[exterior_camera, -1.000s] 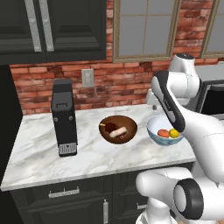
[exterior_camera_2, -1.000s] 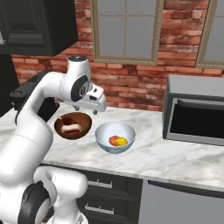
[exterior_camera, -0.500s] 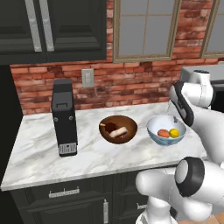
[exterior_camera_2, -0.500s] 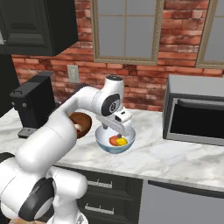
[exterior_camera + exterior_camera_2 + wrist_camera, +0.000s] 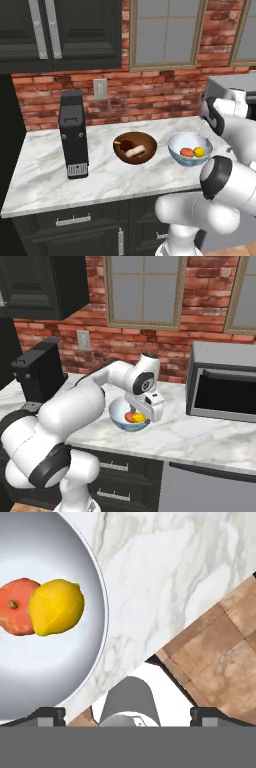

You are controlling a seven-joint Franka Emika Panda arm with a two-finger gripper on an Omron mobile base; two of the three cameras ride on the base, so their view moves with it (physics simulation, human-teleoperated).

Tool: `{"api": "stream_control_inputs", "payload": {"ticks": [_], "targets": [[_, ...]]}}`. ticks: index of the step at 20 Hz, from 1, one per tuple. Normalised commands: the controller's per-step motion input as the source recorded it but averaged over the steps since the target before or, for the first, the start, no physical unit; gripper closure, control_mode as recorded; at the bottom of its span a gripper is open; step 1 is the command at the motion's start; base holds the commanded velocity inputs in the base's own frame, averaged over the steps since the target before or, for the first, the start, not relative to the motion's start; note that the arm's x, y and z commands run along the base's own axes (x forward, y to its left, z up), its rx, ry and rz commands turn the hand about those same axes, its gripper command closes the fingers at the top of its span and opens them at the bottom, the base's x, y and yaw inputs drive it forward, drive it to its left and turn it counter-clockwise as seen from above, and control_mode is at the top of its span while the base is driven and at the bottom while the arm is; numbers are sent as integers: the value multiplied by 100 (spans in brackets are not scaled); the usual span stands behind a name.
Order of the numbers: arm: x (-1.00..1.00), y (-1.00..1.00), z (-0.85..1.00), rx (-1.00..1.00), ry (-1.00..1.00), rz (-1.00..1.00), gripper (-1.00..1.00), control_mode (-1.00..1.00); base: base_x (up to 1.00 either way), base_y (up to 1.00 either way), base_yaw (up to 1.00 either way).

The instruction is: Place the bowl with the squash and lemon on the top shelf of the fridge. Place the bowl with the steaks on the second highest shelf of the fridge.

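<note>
lemon [image 5: 55, 607] touching squash [image 5: 17, 606] in white bowl [image 5: 75, 677].

White arm reaches from lower left over the marble counter [image 5: 200, 438]. Gripper [image 5: 150, 408] hangs right at the near right rim of the bowl with the squash and lemon [image 5: 122, 420], which sits close to the counter's front edge. Fingers not clear here. Squash [image 5: 130, 416] and lemon [image 5: 139, 418] touch inside the bowl. Microwave [image 5: 222, 381] at the counter's right end, against the brick wall. Black coffee machine [image 5: 41, 372] at the left end.
</note>
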Motion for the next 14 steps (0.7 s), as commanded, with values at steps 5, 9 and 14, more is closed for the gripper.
{"api": "stream_control_inputs", "payload": {"ticks": [5, 9, 14], "targets": [[13, 0, -44, 6, 0, -3, -100, -100, 0, 0, 0], [23, 0, -45, 0, 0, -3, -100, -100, 0, 0, 0], [16, 20, -32, 0, 0, -2, -100, -100, 0, 0, 0]]}}
